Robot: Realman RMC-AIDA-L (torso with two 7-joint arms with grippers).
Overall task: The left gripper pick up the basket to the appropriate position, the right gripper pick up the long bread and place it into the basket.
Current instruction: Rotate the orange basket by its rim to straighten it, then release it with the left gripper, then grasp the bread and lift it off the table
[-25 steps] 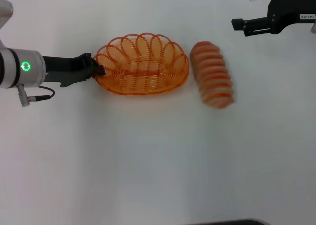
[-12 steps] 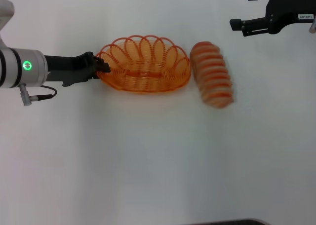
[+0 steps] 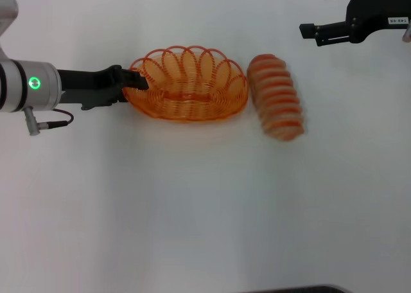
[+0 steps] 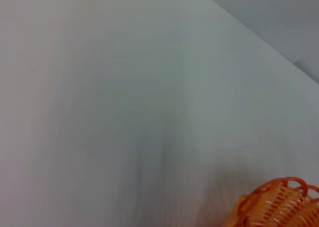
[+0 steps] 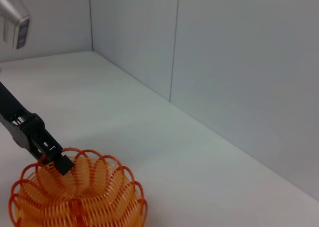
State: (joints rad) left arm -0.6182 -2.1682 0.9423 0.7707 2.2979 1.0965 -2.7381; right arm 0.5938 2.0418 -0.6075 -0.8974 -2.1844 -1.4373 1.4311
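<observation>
The orange wire basket sits in the middle of the white table in the head view. My left gripper comes in from the left and is opening at the basket's left rim. The right wrist view shows the basket with the left gripper at its looped rim. A bit of the basket also shows in the left wrist view. The long bread, tan with orange-red ridges, lies just right of the basket. My right gripper is open and empty, behind and to the right of the bread.
The white table runs on in front of the basket and the bread. Grey wall panels stand behind the table. A dark edge shows at the bottom of the head view.
My left gripper has pushed a little to the right at the basket's rim. The basket has shifted slightly right and sits flatter. The bread and the right gripper have hardly moved.
</observation>
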